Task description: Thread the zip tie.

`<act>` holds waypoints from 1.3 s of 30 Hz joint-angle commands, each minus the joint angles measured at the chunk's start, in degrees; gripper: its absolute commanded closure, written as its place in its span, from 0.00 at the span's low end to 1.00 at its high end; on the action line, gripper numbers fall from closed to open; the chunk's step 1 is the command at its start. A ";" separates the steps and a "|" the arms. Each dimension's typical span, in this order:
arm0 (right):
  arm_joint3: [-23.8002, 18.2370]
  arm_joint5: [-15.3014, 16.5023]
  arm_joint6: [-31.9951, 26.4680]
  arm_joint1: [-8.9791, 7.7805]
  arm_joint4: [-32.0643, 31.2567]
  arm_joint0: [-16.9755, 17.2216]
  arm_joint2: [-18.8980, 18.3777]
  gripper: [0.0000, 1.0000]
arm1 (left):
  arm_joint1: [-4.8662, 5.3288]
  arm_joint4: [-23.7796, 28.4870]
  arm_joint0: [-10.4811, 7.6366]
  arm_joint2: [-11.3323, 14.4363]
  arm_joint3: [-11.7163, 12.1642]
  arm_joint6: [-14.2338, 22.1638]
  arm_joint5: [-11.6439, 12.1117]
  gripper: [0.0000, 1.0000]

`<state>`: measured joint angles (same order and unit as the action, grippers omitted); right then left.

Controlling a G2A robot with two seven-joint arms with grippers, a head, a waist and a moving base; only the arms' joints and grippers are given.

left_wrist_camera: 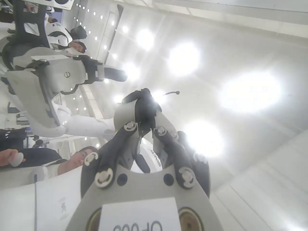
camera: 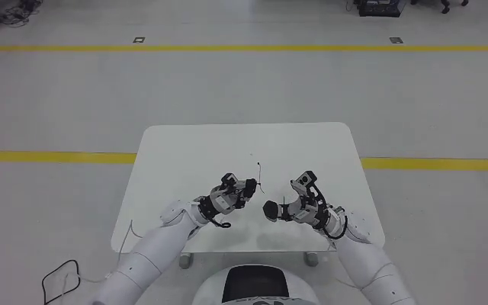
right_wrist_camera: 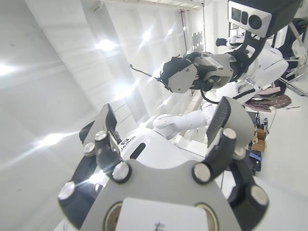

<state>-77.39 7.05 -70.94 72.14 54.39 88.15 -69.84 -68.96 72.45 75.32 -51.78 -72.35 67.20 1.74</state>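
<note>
While left tool (camera: 250, 186) grips zip tie (camera: 260, 174), right tool (camera: 287, 196) gapes over white table (camera: 229, 149).

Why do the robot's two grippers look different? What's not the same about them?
The left gripper is shut, while the right gripper is wide open. The left gripper pinches a thin black zip tie that sticks out past its tips; the right gripper has nothing between its fingers. Both are grey with black parts, and both hang above the white table, pointing toward each other.
</note>
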 commanded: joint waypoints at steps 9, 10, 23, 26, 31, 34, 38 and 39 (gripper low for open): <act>2.41 -2.75 -2.02 0.40 5.95 -1.46 1.21 0.44 | -0.58 4.63 0.88 0.20 -0.25 0.48 -2.32 1.00; 2.67 -2.76 -2.00 0.46 5.97 -1.68 1.46 0.51 | -0.62 4.50 0.88 0.26 -0.21 0.46 -2.24 1.00; 4.92 -2.40 -0.99 0.88 5.44 -3.37 3.45 0.80 | -0.92 0.67 0.91 0.80 -0.01 -1.09 0.17 1.00; 5.19 -2.31 -0.90 0.92 5.33 -3.56 3.66 0.84 | -0.94 0.23 0.94 0.70 -0.06 -1.24 0.40 1.00; 5.35 -1.92 -0.80 0.94 5.00 -3.70 3.85 0.85 | -0.99 -0.38 1.00 0.65 -0.08 -1.61 0.64 1.00; 5.24 -1.54 -1.09 0.93 4.68 -3.69 3.97 0.85 | -1.03 -0.52 1.02 0.58 -0.01 -1.78 0.63 1.00; 5.17 -1.06 -1.14 0.90 4.28 -3.65 4.00 0.84 | -1.08 -0.59 1.06 0.51 0.04 -1.89 0.53 1.00; 5.14 -0.88 -1.11 0.90 4.28 -3.62 3.99 0.85 | -1.09 -0.64 1.06 0.50 0.06 -1.94 0.51 1.00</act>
<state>-72.21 6.00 -72.10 73.03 58.66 84.50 -65.84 -70.04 71.86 76.37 -51.27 -72.31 65.31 2.29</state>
